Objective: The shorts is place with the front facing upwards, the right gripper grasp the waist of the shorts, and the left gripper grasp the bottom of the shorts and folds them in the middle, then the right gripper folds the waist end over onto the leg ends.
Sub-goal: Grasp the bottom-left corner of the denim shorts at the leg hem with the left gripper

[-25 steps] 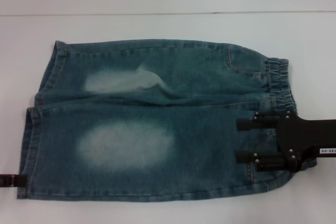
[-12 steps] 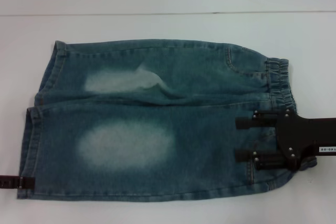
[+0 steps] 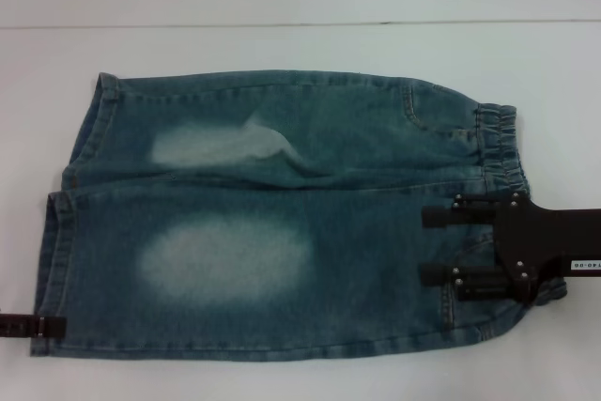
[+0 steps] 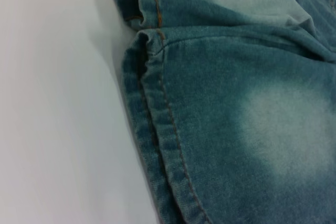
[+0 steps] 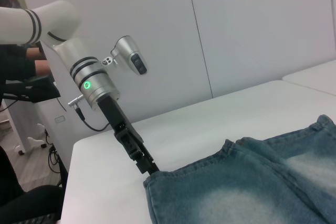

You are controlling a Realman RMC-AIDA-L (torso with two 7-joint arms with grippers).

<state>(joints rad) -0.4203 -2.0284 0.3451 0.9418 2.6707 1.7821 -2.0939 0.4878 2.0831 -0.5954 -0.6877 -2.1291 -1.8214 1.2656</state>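
Note:
The blue denim shorts (image 3: 282, 232) lie flat on the white table (image 3: 300, 49). The ruffled elastic waist (image 3: 498, 143) is at the right and the two stitched leg hems (image 3: 52, 251) are at the left. My right gripper (image 3: 424, 246) reaches in from the right, open, with both fingers spread over the denim just below the waist band. My left gripper (image 3: 52, 327) comes in at the lower left, its tip at the corner of the near leg hem. The right wrist view shows that gripper (image 5: 149, 167) touching the hem corner (image 5: 157, 182). The left wrist view shows the hems (image 4: 163, 145).
A seam (image 3: 282, 24) crosses the table behind the shorts. In the right wrist view a white wall (image 5: 236, 35) stands beyond the table's far edge, and a person (image 5: 16, 61) sits at the far side near cables and equipment.
My left gripper has slid to the right from the picture's edge until its tip overlaps the near leg hem. The right gripper has shifted very slightly. The shorts lie as before.

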